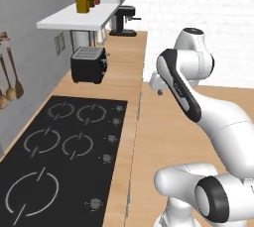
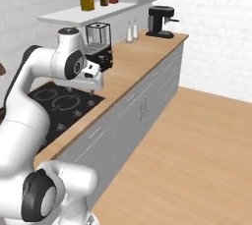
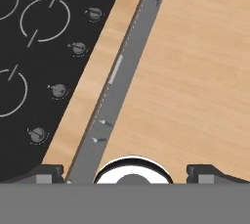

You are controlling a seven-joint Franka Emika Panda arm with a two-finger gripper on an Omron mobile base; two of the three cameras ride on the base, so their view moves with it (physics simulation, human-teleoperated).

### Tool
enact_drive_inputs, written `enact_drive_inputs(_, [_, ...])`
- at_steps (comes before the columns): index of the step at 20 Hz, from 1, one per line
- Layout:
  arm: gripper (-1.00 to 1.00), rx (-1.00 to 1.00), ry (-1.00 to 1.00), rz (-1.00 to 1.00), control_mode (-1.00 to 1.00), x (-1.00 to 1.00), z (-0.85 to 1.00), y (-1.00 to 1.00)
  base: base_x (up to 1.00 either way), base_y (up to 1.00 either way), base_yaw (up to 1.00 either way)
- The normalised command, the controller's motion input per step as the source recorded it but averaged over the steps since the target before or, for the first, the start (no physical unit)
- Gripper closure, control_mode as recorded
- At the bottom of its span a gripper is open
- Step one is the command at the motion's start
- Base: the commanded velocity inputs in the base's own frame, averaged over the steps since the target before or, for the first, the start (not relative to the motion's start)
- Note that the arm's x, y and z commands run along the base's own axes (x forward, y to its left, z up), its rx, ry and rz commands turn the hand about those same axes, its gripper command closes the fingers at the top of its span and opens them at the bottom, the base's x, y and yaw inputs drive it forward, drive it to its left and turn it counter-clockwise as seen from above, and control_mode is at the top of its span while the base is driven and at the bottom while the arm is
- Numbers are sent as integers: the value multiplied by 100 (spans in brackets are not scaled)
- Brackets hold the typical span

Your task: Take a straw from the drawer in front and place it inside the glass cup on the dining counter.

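Straw retrieval has not begun, judging from these frames: no straw is held, and neither an opened white drawer, the glass cup nor the dining counter can be identified, so their positions cannot be stated.

Left base view: the arm [image 1: 198,107] rises from the lower right and folds over the front edge of the wood counter [image 1: 130,72]. A black cooktop [image 1: 54,151] is inset in that counter, with a black toaster [image 1: 89,65] behind it and a coffee machine [image 1: 124,20] farther back. Jars stand on a white shelf [image 1: 74,20] above. The wrist ends near the counter edge; finger spacing cannot be read here.

Right base view: the arm rises from the lower left, with the hand housing [image 2: 91,74] hanging above the counter front beside the cooktop. Grey cabinet fronts [image 2: 142,106] with bar handles run below the counter. These are not the target drawer.

Hand view: the camera looks straight down the cabinet face. The gripper [image 3: 126,174] shows two dark fingertips [image 3: 46,173] set wide apart, with nothing between them. The cooktop knobs [image 3: 58,90], the counter strip, the grey cabinet edge [image 3: 114,88] and the wood floor [image 3: 195,71] lie below.

Assessment: all steps remain. The drawer must be located and opened, the straw grasped, and the straw carried to the cup.
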Motion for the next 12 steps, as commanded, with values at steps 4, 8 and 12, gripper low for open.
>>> enact_drive_inputs(4, [-100,0,0,0,100,0,0,0,-1,61,-28])
enact_drive_inputs(8, [-100,0,0,0,100,0,0,0,-8,63,-26])
enact_drive_inputs(12, [-100,0,0,0,100,0,0,0,1,44,-16])
